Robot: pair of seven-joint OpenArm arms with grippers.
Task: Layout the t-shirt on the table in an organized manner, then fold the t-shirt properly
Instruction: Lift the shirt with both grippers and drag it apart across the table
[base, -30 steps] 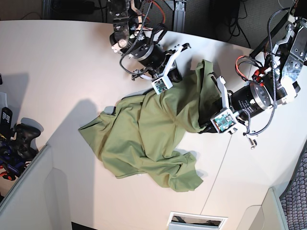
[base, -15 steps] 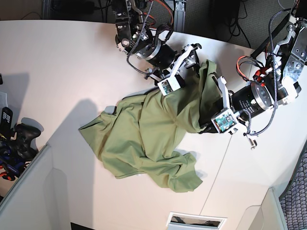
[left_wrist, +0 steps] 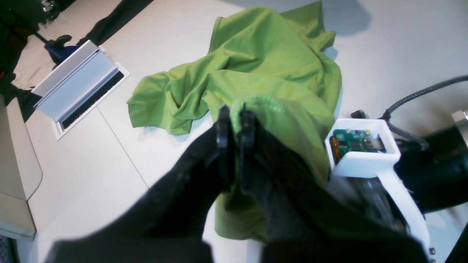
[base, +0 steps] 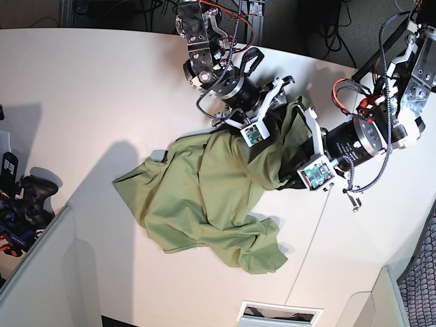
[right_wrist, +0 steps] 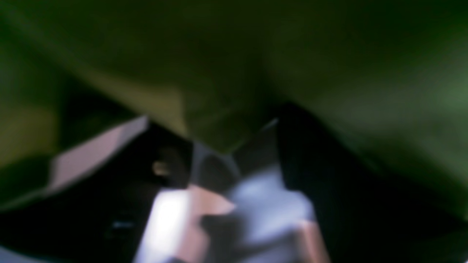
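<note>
Right pincer point(base: 278, 117) now farther right against the t-shirt point(base: 204, 197), opening unclear; left pincer point(left_wrist: 236, 120) still clamped on its hem.

The right wrist view is blurred, the t-shirt point(right_wrist: 234, 54) hiding the right gripper's fingers.

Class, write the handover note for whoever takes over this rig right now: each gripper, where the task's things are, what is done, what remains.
Left gripper: shut on the t-shirt's hem, holding that edge up.
Right gripper: against the raised cloth; grip unclear, its wrist view is a blur.
T-shirt: crumpled, mostly lying on the table, one side lifted between the arms.
Done: nothing laid flat.
Left: spread it flat, then fold.
</note>
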